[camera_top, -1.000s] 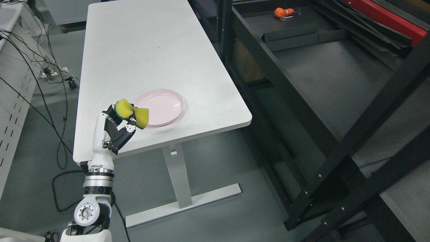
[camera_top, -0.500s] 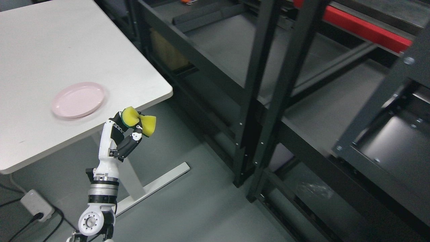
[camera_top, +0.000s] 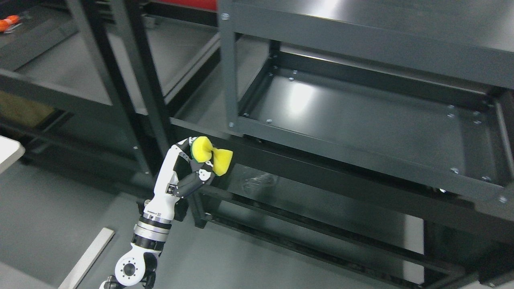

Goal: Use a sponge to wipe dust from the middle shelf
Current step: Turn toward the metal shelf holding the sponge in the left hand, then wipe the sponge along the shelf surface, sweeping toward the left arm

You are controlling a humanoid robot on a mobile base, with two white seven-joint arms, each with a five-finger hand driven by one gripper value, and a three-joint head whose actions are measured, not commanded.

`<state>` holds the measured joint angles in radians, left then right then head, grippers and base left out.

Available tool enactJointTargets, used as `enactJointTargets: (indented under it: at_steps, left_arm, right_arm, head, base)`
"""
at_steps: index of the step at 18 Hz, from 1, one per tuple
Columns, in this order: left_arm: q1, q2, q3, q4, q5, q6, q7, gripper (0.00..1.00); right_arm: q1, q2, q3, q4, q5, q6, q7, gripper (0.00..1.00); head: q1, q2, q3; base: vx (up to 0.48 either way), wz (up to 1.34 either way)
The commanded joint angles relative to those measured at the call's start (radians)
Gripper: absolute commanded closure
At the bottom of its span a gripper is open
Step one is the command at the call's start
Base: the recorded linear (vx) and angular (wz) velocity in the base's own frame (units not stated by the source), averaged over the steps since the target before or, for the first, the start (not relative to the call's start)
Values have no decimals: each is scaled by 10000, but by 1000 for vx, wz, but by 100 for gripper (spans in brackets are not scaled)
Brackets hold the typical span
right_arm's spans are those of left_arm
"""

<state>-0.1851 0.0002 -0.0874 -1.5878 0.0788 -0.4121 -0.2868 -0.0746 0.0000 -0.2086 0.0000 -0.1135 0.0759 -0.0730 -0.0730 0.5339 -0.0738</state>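
Shelving of dark metal fills most of the view, its middle shelf [camera_top: 361, 120] a shallow black tray with glare on its floor. Below and left of that shelf's front corner, the left hand [camera_top: 188, 168] rises from the lower left, fingers clamped on a yellow sponge [camera_top: 211, 157] pinched at its waist, held clear of the shelf.

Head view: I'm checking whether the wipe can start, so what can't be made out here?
- Dust on the middle shelf: glare and the dark surface hide any.
- Sponge underside: covered by the left hand pinching it.
- Right hand: out of frame.
- Orange object, top left: too small to identify.
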Motion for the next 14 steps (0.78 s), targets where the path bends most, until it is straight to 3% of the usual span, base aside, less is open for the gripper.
enactJointTargets:
  at_steps: [1,6,9,14]
  left_arm:
    - [-1228,172,-2881,-229,-844,-924,-1195,100]
    - [-4784,172,-4491,-168,-4848,-1248,-2285,100]
    - [-6839,172,-4970,-152,-5801,-1248,-2439,100]
    - [-10232,172,-4664,46,-7472,-1247,-3406,100]
  right_arm:
    - [-5,-174,0,-175,0,8,-7,0]
    - [-5,-174,0,-175,0,8,-7,0]
    - [-5,-174,0,-175,0,8,-7,0]
    - [-5,-174,0,-175,0,8,-7,0]
  head:
    - [0,0,0]
    - [0,0,0]
    - [0,0,0]
    - [0,-1,0]
  base:
    - [-97,-965]
    - [-26,-720]
    - [27,-404]
    - [14,-34]
